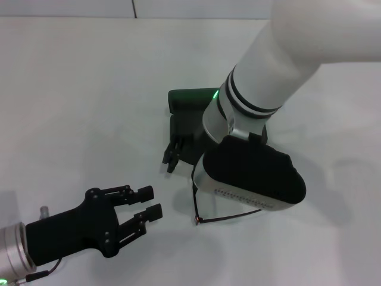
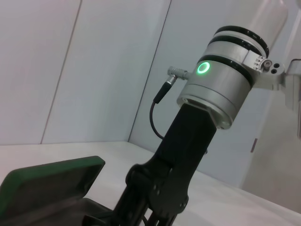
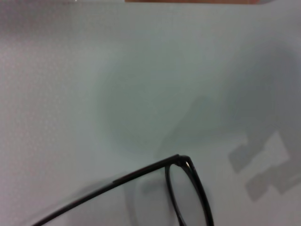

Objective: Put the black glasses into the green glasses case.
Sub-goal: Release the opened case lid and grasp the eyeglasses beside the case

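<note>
White table (image 1: 89,89) holds green glasses case (image 1: 187,98), no legible writing.

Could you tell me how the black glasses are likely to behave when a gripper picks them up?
The black glasses have a thin wire frame, so they are probably light and easily bent. Their long slim temple juts out on the table, so it may swing or snag. The clear lens looks smooth, probably slippery.

white arms, silver wrist cuffs with green ring lights, black pincers, black cable.

No readable text, labels or numbers anywhere.
</note>
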Tool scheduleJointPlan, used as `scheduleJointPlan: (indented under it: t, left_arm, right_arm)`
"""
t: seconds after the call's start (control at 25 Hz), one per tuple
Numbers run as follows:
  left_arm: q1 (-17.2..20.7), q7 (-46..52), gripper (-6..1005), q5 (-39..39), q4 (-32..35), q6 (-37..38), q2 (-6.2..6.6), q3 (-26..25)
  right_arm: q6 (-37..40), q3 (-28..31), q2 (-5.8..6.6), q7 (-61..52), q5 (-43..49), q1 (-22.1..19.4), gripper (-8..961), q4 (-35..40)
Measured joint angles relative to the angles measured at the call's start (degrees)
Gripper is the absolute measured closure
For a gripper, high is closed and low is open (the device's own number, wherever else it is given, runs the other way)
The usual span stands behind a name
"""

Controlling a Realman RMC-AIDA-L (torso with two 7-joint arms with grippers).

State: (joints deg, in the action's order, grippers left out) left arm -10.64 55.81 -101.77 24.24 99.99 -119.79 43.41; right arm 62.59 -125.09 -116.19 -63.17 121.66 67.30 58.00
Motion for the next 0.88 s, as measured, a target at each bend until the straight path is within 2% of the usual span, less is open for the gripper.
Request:
scheduleJointPlan:
  t: [0.32, 0.88]
  left_arm:
    - [0.3, 0.0, 634, 0.0, -0.7, 0.0, 0.00, 0.1]
    - [0.4, -1.4, 634, 0.0, -1.5, -0.1, -0.01, 0.1]
  right_arm:
    - [-2.5, -3.5, 0.00, 0.2, -1.3, 0.1, 401, -1.6]
    - [-4.3, -5.1, 0.00, 0.2, -1.2, -0.5, 441, -2.3]
